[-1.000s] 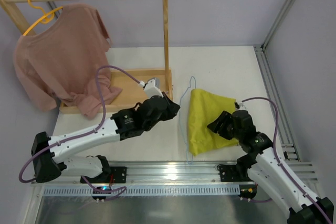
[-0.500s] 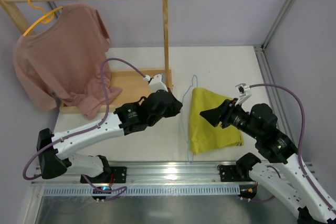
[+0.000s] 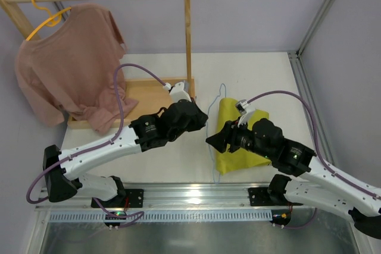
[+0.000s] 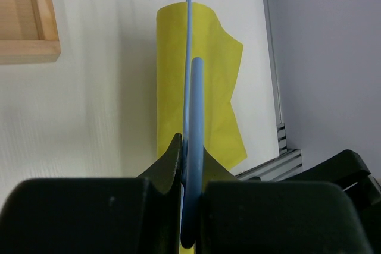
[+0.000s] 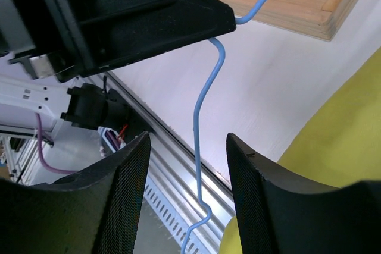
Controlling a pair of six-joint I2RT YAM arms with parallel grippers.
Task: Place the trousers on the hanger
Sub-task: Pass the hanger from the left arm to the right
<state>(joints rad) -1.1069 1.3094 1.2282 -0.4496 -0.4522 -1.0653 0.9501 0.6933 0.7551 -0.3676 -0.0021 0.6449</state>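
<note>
Observed from beside the rig:

- The trousers (image 3: pixel 228 114) lie folded flat on the counter (image 3: pixel 262 75), right of centre, partly under the right arm.
- The hanger (image 3: pixel 212 168) runs along their left edge, with its hook at the left gripper.
- I cannot tell whether any cloth is already threaded over the wire.
- Left gripper (image 4: pixel 190 147): jaws closed on the hanger wire. In the left wrist view the hanger is seen edge-on and runs out over the yellow cloth.
- Right gripper (image 5: pixel 189 171): jaws wide and holding nothing. The blue wire passes between the fingers without touching either.
- The wooden rack base (image 3: pixel 149 90) sits just left of the left gripper.

Handling, my judgement:

- The trousers look light, soft and limp, so they should sag wherever they are unsupported and the folded layers may separate.
- Best hold is probably a pinch through all the layers at the fold edge nearest the hanger.
- The hanger is thin, smooth and probably springy, so it may twist in a single pinch.
- Cloth is likely to slip along such a slim wire unless the weight hangs evenly on both sides.
</note>
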